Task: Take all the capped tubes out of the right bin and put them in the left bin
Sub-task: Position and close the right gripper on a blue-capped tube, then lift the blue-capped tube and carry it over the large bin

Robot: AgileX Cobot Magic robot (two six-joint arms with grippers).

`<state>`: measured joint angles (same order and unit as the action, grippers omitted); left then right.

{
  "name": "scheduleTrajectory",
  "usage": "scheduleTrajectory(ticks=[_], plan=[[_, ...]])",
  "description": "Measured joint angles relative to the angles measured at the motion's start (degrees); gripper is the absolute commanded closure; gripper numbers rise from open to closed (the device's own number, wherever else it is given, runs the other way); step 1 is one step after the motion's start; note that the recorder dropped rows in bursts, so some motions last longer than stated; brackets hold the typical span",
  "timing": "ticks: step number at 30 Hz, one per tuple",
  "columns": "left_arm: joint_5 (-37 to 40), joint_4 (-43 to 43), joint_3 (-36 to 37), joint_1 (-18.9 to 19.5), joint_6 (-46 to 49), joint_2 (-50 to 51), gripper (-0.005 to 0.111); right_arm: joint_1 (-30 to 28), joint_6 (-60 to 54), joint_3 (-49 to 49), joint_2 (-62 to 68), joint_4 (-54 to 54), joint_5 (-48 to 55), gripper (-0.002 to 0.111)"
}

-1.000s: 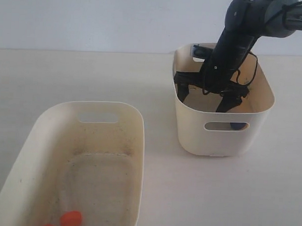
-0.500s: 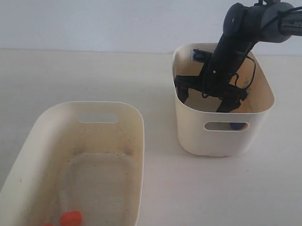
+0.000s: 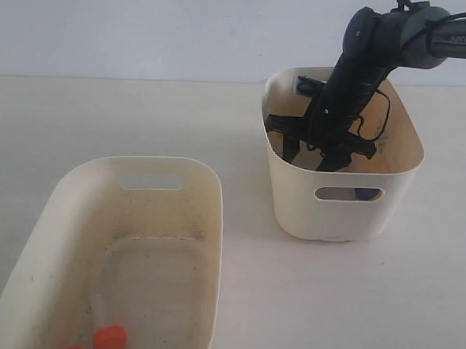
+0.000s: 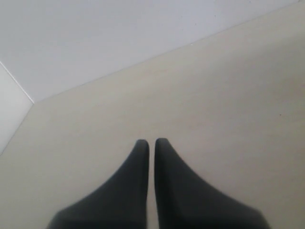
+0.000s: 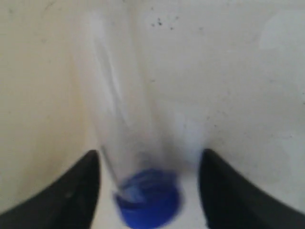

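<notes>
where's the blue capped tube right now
In the right wrist view the clear plastic tube with the dark blue screw cap sits between the open jaws of the right gripper, inside the smaller cream-white plastic tub on the exterior view's right side.

Pale beige table (image 3: 143, 118), faint grain, plain light grey wall (image 3: 146, 26) behind, straight seam where they meet

Exterior view looks down obliquely; right wrist view (very close) shares the right bin (image 3: 342, 217).
</notes>
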<state>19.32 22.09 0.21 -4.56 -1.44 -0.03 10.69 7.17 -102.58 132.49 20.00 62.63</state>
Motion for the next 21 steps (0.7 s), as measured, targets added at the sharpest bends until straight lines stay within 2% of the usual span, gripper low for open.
scheduleTrajectory(ticks=[5,8,11,17,21], plan=[[0.0,0.0,0.0,0.0,0.0,0.0,0.102,0.0,0.35,0.0,0.15,0.84,-0.21,0.031],[0.0,0.0,0.0,0.0,0.0,0.0,0.102,0.0,0.35,0.0,0.15,1.22,-0.25,0.032],[0.0,0.0,0.0,0.0,0.0,0.0,0.102,-0.1,0.35,0.0,0.03,1.07,-0.25,0.052],[0.0,0.0,0.0,0.0,0.0,0.0,0.102,-0.1,0.35,0.0,0.23,1.2,-0.62,0.109],[0.0,0.0,0.0,0.0,0.0,0.0,0.102,-0.1,0.35,0.0,0.23,1.2,-0.62,0.108]])
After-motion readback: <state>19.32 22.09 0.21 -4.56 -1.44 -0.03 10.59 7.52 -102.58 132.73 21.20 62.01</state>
